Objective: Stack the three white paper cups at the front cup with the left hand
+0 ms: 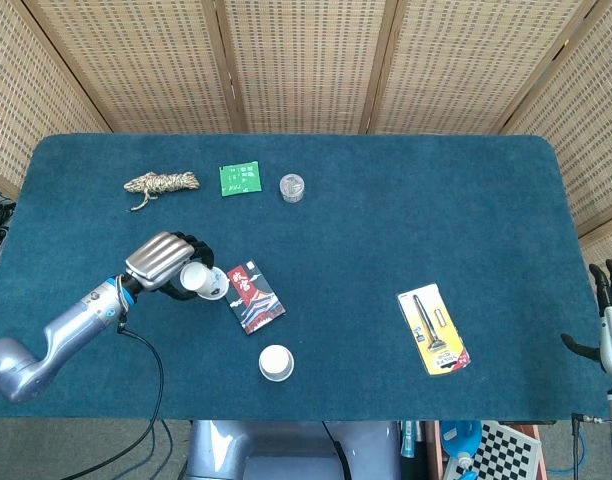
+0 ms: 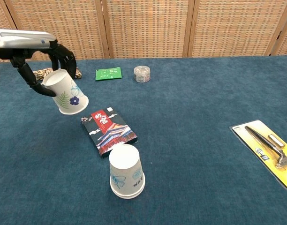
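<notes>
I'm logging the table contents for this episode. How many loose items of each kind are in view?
Paper cups: 2, one held in the left hand, one standing upside down
Card box: 1
Green packet: 1
Small clear jar: 1
Rope bundle: 1
Packaged razor: 1
Total: 7
</notes>
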